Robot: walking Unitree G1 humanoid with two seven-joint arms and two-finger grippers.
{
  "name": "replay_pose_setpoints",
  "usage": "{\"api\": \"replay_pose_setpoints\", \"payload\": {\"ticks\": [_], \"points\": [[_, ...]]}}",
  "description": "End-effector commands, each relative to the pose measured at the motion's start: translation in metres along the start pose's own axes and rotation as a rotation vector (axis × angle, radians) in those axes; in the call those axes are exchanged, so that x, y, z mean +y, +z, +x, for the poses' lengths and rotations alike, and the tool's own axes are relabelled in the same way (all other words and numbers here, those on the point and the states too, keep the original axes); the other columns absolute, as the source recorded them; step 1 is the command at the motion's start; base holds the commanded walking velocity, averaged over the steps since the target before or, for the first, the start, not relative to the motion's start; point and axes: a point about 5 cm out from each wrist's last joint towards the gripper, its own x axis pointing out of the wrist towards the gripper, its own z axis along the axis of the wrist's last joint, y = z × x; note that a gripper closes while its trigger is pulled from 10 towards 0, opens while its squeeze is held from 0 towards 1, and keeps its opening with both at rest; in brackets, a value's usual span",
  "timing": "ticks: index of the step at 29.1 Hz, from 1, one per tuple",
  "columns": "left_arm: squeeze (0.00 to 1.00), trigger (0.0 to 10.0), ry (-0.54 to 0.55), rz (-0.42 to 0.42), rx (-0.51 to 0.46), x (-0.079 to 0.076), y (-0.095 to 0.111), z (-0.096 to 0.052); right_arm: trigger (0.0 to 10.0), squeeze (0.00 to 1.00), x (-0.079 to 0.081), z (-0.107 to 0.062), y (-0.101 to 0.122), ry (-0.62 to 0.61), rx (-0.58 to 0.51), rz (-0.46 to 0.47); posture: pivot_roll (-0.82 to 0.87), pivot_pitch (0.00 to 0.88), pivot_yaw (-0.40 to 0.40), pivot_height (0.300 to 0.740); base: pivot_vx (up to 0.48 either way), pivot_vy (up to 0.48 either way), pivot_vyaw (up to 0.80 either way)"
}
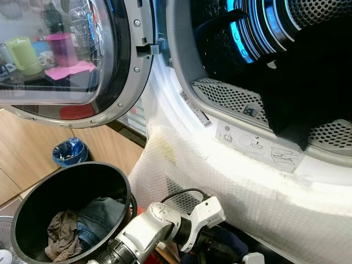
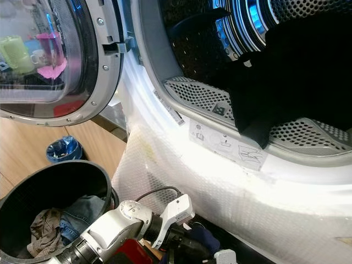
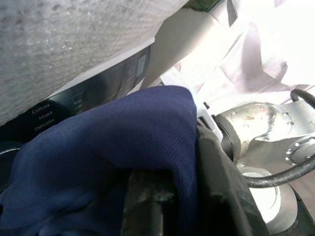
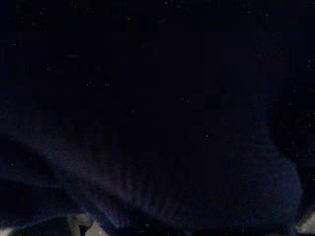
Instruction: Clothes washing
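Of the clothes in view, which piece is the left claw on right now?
The navy cloth, draped over the left claw below the washer's front. The jeans and brown garment lie in the black basket; a black garment hangs from the drum.

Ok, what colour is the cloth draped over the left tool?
Dark navy blue cloth, seen best in the left wrist view, draped over the left tool.

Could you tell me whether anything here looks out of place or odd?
A black garment hangs out over the drum's lower rim rather than lying fully inside. The machine's front is wrapped in bubble wrap, which is unusual.
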Motion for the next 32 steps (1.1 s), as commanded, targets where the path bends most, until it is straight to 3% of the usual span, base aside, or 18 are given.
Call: {"api": "replay_pose_setpoints", "payload": {"ticks": [1,7,32], "points": [[0.00,0.0,-0.035,0.040,-0.032,-0.004,0.014,0.000,0.0,0.00,0.000,0.002,0.001,0.000,-0.021,0.025,0.10,0.091,0.029,0.740,0.000,0.000,0.00],[0.00,0.0,-0.026,0.035,-0.039,-0.004,0.014,-0.001,0.0,0.00,0.006,0.012,0.010,0.031,-0.087,0.045,0.11,0.090,0.020,0.740,0.000,0.000,0.00],[0.00,0.0,-0.015,0.040,-0.042,-0.004,0.015,-0.002,0.0,0.00,0.007,0.012,0.020,0.065,-0.182,0.097,0.11,0.089,0.020,0.740,0.000,0.000,0.00]]}}
